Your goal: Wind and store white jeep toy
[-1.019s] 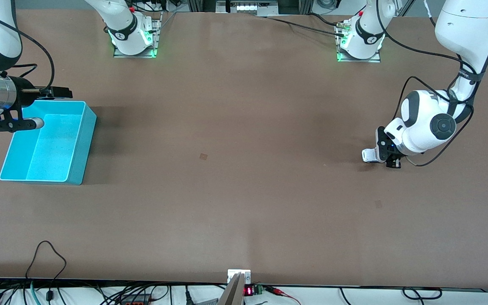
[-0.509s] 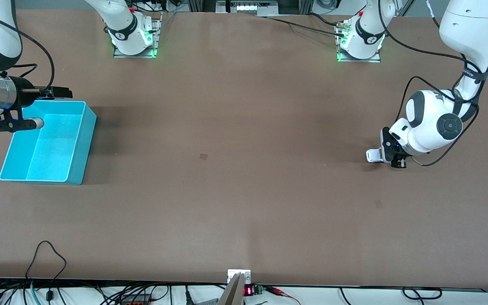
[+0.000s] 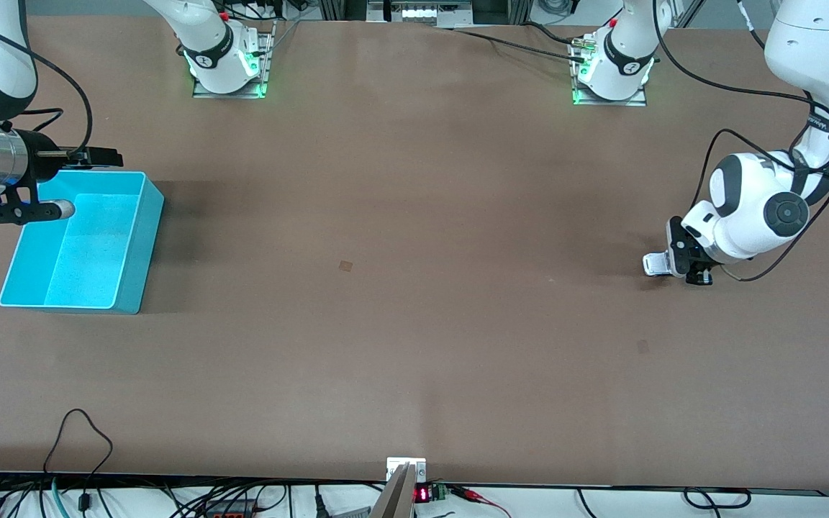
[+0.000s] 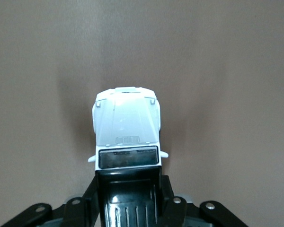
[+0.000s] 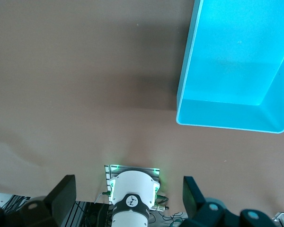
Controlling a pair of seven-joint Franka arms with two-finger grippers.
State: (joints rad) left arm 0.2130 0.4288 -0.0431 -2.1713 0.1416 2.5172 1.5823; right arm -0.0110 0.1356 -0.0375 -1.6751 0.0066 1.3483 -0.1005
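The white jeep toy (image 3: pixel 654 264) (image 4: pixel 127 126) is small and boxy, with a black roof. It sits low at the table surface toward the left arm's end. My left gripper (image 3: pixel 673 265) (image 4: pixel 128 201) is shut on its rear half, one black finger against each side. The white hood sticks out past the fingertips; its wheels are hidden. The turquoise bin (image 3: pixel 134 248) (image 5: pixel 189 71) stands empty at the right arm's end. My right gripper (image 3: pixel 101 155) (image 5: pixel 128 195) waits open over the bin's rim that lies farther from the front camera, holding nothing.
The two arm bases (image 3: pixel 229 68) (image 3: pixel 610 72) stand along the table edge farthest from the front camera. A small dark mark (image 3: pixel 345 265) lies mid-table, and another mark (image 3: pixel 642 346) lies nearer the camera than the jeep. Cables (image 3: pixel 80 439) hang at the nearest edge.
My left gripper has slid steadily toward the left arm's end of the table, taking the white jeep toy with it. The right arm and the bin have stayed still.
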